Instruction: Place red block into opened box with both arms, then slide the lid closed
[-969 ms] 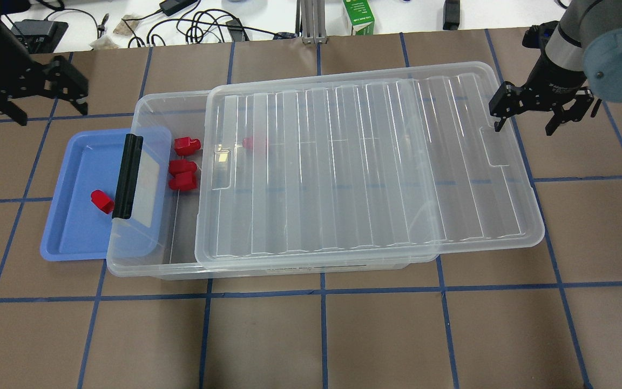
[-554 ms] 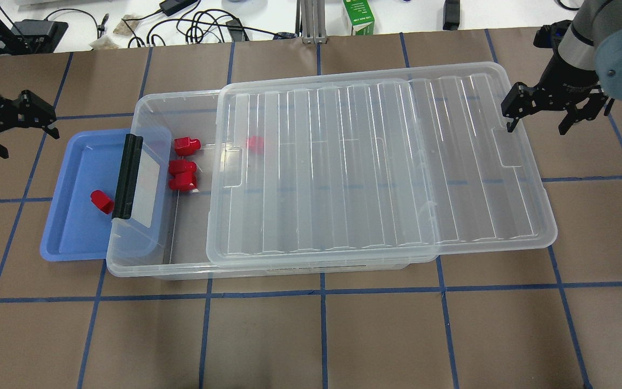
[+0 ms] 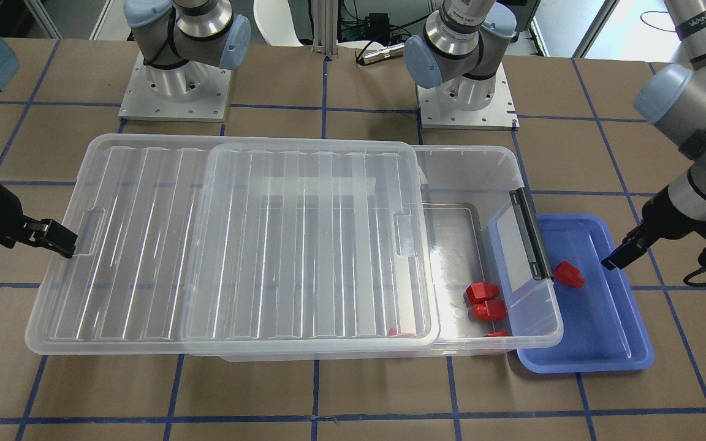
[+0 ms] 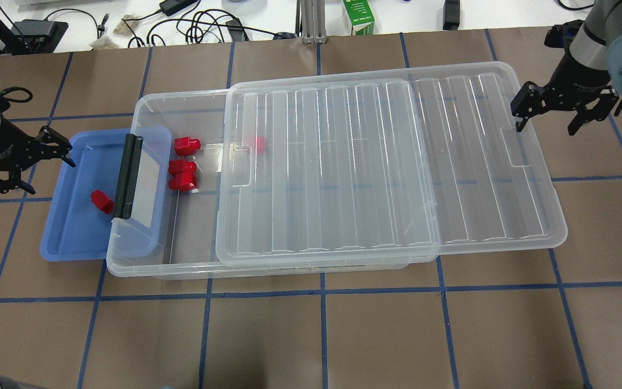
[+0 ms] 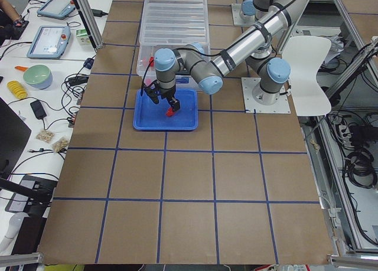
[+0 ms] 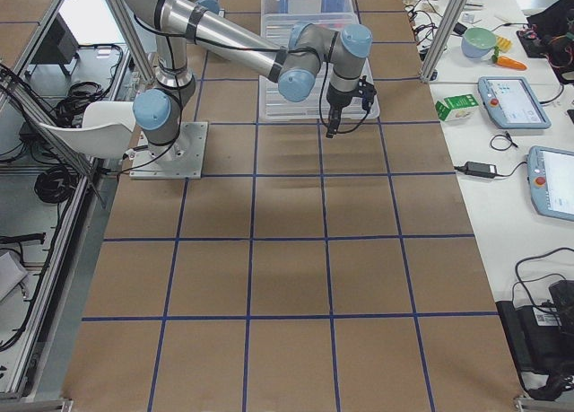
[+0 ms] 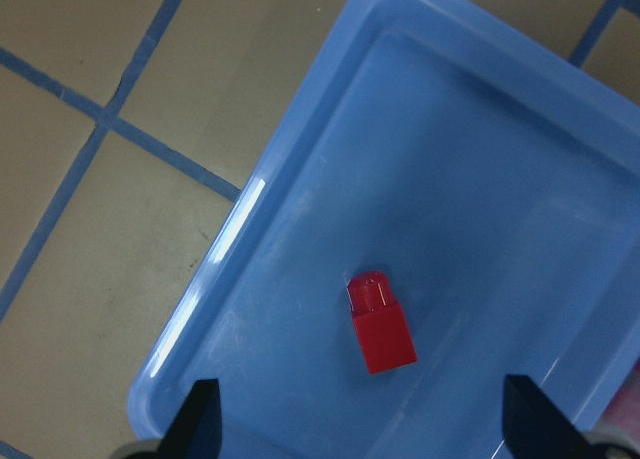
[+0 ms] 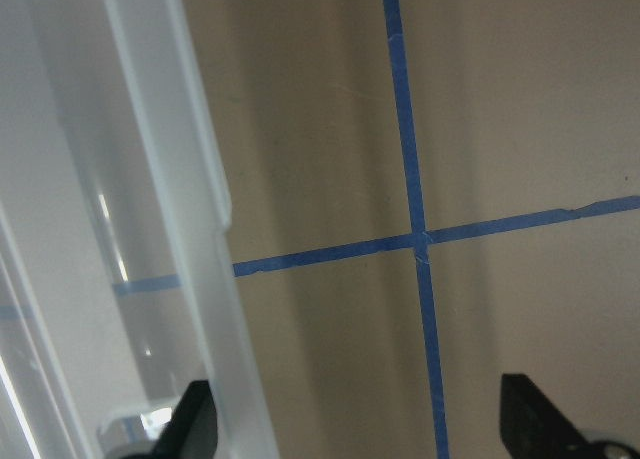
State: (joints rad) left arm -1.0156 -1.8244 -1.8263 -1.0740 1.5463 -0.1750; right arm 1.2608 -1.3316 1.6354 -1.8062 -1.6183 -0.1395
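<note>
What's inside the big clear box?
Three red blocks lie in the open end of the box. A fourth block shows faintly through the lid. The lid covers the rest, and its ribs and glare blur whatever lies beneath.

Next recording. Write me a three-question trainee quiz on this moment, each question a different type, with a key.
1. True or false: the lid leaves one end of the box uncovered.
2. The red block nearest the left gripper lies: A) in the box, B) in the blue tray, C) on the lid.
3. Fill in: the right gripper, by the lid's far corner, is ___ (open/shut).

Key: 1 true; 2 B; 3 open.
</note>
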